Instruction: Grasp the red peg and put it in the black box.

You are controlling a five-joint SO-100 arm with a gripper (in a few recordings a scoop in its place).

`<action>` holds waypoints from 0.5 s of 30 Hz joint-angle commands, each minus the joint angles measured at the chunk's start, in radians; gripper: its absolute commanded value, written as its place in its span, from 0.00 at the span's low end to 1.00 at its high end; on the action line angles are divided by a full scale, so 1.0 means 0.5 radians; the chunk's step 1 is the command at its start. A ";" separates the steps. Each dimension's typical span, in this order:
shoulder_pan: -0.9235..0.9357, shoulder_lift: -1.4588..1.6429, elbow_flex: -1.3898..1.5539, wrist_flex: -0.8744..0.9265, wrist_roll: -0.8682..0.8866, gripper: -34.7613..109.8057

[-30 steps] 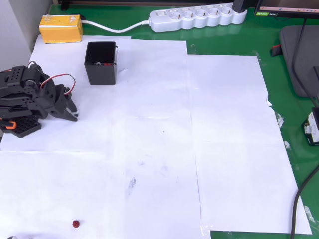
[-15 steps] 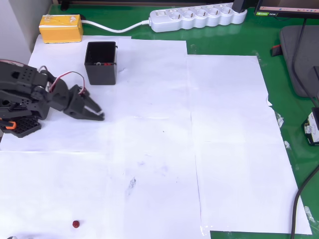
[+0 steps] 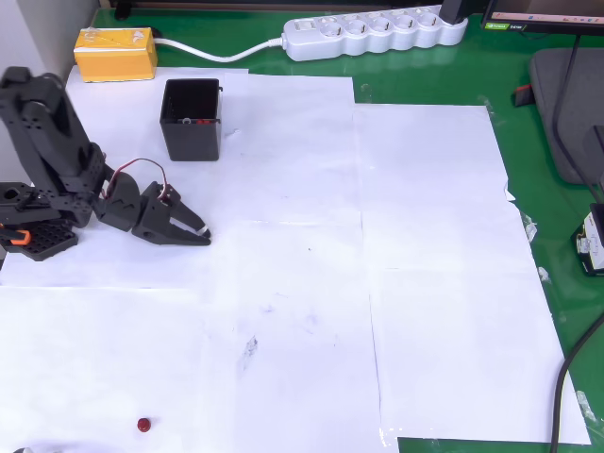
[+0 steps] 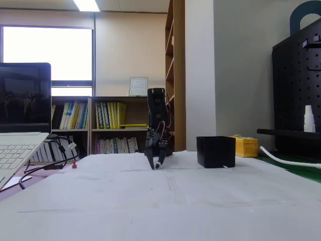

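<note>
The red peg [image 3: 143, 426] lies alone on the white paper [image 3: 425, 236] near the bottom left edge of the overhead view, well apart from the claw. In the fixed view the red peg [image 4: 74, 164] stands on the far left of the table, and the gripper [image 4: 156, 164] is to the right of it, tip pointing down at the paper. In the overhead view the gripper [image 3: 200, 233] is low over the paper, below and slightly right of the black box [image 3: 192, 120], with its fingers drawn together to a point and nothing between them.

I count one red peg on the paper, one black box, one yellow block [image 3: 116, 54] and one white power strip [image 3: 375, 33]. Something small and red is inside the box, but I cannot tell what it is.
</note>
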 commanded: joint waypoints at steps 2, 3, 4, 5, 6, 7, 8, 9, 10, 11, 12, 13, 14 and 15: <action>0.021 0.399 0.295 -0.267 0.025 0.24; 0.028 0.512 0.374 -0.356 0.018 0.24; 0.034 0.611 0.460 -0.417 0.015 0.24; 0.034 0.672 0.549 -0.426 0.015 0.24; 0.034 0.718 0.623 -0.426 0.031 0.24; 0.031 0.764 0.690 -0.442 0.037 0.24; 0.025 0.810 0.736 -0.479 0.058 0.24; 0.018 0.865 0.779 -0.534 0.089 0.24; 0.018 0.927 0.813 -0.611 0.110 0.24; 0.015 0.973 0.825 -0.678 0.120 0.24; 0.018 1.022 0.838 -0.752 0.156 0.24; 0.021 1.055 0.844 -0.807 0.156 0.24; 0.021 1.080 0.844 -0.847 0.141 0.24; 0.021 1.101 0.847 -0.884 0.132 0.25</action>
